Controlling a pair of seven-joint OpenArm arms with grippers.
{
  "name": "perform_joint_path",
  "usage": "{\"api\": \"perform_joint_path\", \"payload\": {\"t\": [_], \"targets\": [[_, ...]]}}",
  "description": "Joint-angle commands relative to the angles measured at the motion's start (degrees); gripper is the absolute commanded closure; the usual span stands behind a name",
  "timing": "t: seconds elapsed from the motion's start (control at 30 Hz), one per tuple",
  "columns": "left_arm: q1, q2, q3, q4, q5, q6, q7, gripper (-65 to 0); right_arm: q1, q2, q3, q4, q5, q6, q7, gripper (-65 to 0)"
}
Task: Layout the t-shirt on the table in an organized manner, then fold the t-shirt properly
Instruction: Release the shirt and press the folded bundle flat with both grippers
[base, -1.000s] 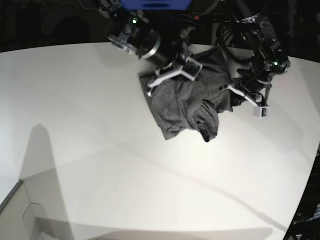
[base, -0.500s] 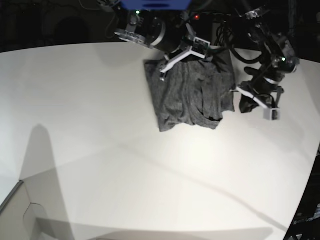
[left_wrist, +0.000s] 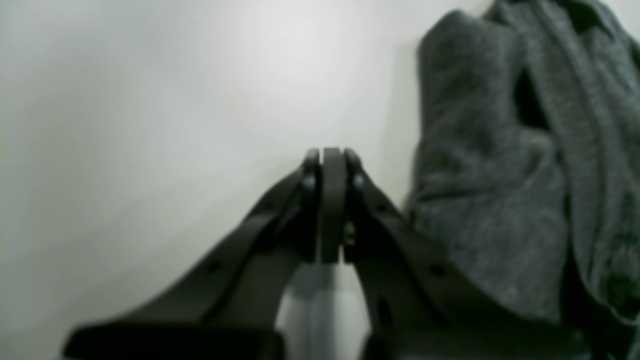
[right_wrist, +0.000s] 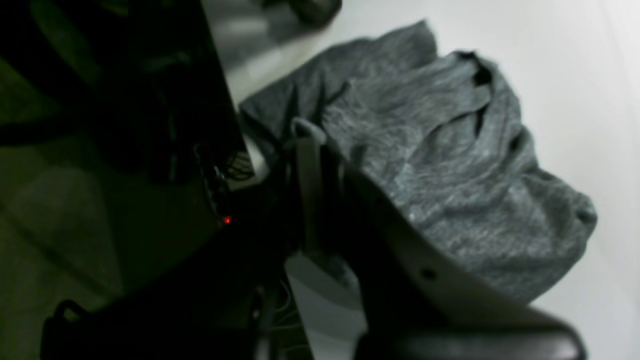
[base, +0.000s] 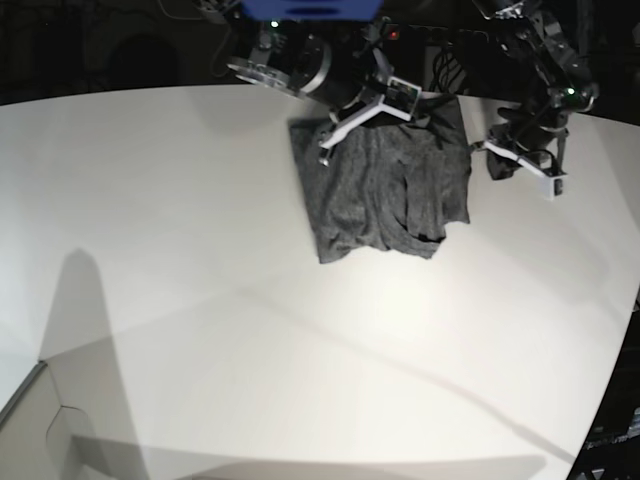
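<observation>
Both sets of jaws are pressed shut. Those of the left gripper meet pad to pad with nothing visible between them, and hang over bare white counter just beside a bunched fold of the t-shirt. In the base view a dark scrap sits by that gripper, though whether it is cloth cannot be told. The right gripper is likewise closed at the shirt's far edge; its wrist view is too dim to show whether cloth is pinched there.

Compared with 1 second ago, the shirt has changed from a mostly spread shape on the counter with a twisted, bunched part at its front to a rough, flatter rectangle. It now lies near the counter's far edge, towards the far right corner, with the rest of the counter open in front of it. The left arm has drawn away to the shirt's side.

Judged from this, the laying-out step is only partly done: a thick doubled ridge runs down the right half, and no sleeves are spread. Folding has not begun.
</observation>
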Motion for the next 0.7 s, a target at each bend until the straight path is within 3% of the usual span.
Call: {"api": "perform_joint_path", "payload": {"t": [0.0, 0.23, 0.4, 0.6, 0.67], "targets": [[-0.31, -0.21, 1.62, 0.02, -0.69, -0.45, -0.41, -1.3, -0.72, -1.51, -0.68, 1.83, 0.27, -0.2, 1.68, 0.0], [-0.92, -0.21, 5.57, -1.39, -0.69, -0.45, -0.41, -1.3, -1.08, -3.54, -2.88, 1.48, 0.27, -0.2, 1.68, 0.0], [-1.1, -0.38, 5.75, -0.86, -0.69, -0.45, -0.41, -1.3, -0.02, -4.59, -5.43, -5.11, 0.27, -0.2, 1.68, 0.0], [-0.75, -2.49, 5.66, -0.24, -1.31, -0.45, -0.41, -1.3, 1.21, -5.12, -5.51, -8.98, 0.27, -0.2, 1.59, -0.1], [-0.48, -4.16, 5.57, -0.24, -4.21, -0.45, -0.32, -1.3, 1.39, -5.12, -5.51, -9.15, 0.27, -0.2, 1.68, -4.9]]}}
